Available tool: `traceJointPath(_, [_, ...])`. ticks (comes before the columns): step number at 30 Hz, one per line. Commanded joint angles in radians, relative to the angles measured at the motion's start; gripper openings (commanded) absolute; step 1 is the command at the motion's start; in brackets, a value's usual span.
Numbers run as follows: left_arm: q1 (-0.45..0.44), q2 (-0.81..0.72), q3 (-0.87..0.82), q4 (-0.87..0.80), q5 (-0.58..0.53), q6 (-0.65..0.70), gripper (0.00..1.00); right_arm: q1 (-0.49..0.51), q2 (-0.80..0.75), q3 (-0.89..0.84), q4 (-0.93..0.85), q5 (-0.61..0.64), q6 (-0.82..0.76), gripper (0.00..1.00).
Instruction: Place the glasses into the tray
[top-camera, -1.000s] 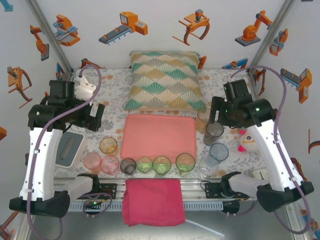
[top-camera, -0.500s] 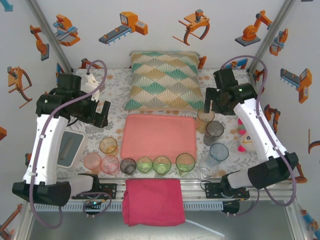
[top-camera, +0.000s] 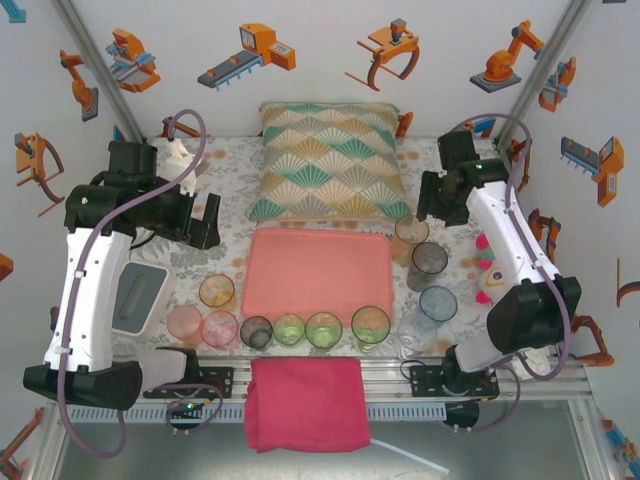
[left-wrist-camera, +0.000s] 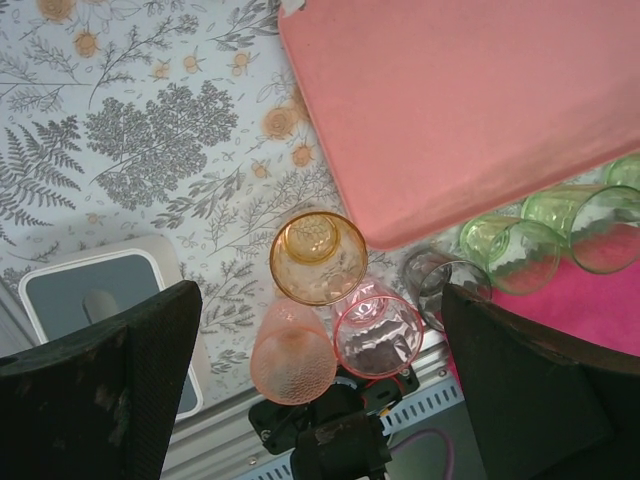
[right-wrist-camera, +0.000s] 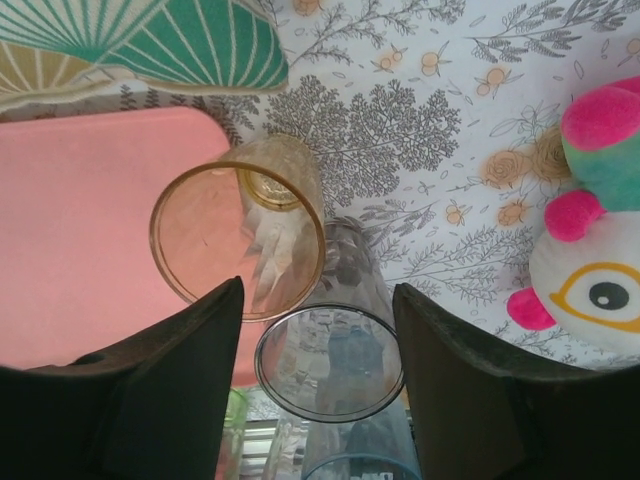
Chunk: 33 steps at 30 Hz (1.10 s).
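The salmon-pink tray (top-camera: 318, 272) lies mid-table, also in the left wrist view (left-wrist-camera: 470, 110) and the right wrist view (right-wrist-camera: 70, 220). Several glasses stand around it: amber (top-camera: 216, 291), two pink (top-camera: 219, 327), smoky (top-camera: 256, 331) and green ones (top-camera: 323, 329) along its front, then clear, blue (top-camera: 437, 303), smoky grey (top-camera: 427, 265) and amber (top-camera: 410, 235) on its right. My left gripper (top-camera: 207, 225) hangs wide open high over the amber and pink glasses (left-wrist-camera: 320, 290). My right gripper (top-camera: 428, 212) is open, its fingers either side of the smoky grey glass (right-wrist-camera: 330, 360) seen from above, gaps showing.
A fan-patterned cushion (top-camera: 325, 160) lies behind the tray. A magenta cloth (top-camera: 306, 402) hangs over the front edge. A plush toy (top-camera: 492, 280) sits at the right, a white-grey box (top-camera: 140, 295) at the left. Walls close in on both sides.
My right gripper has moved toward the far side over the right-hand glasses and its jaws have narrowed. The left gripper has shifted slightly right and away, staying open.
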Motion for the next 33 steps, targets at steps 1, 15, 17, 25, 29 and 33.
traceJointPath(1, [-0.007, -0.01, 0.012, -0.022, 0.052, -0.021, 0.97, -0.002, 0.002, -0.039, 0.015, -0.012, -0.028, 0.52])
traceJointPath(15, [-0.007, -0.018, -0.009, -0.009, -0.031, -0.046, 0.97, -0.001, 0.054, -0.066, 0.089, -0.023, -0.033, 0.4])
traceJointPath(17, [-0.006, -0.03, -0.016, -0.009, -0.023, -0.042, 0.97, -0.001, 0.067, -0.063, 0.09, -0.017, -0.036, 0.38])
traceJointPath(25, [-0.007, -0.028, -0.016, -0.016, -0.005, -0.041, 0.97, -0.001, 0.104, -0.051, 0.093, 0.015, -0.052, 0.33])
traceJointPath(29, [-0.006, -0.025, -0.015, -0.016, 0.003, -0.042, 0.97, -0.001, 0.106, -0.053, 0.091, 0.045, -0.061, 0.32])
traceJointPath(33, [-0.006, -0.027, -0.022, -0.016, 0.01, -0.043, 0.97, -0.001, 0.115, -0.049, 0.088, 0.056, -0.072, 0.3])
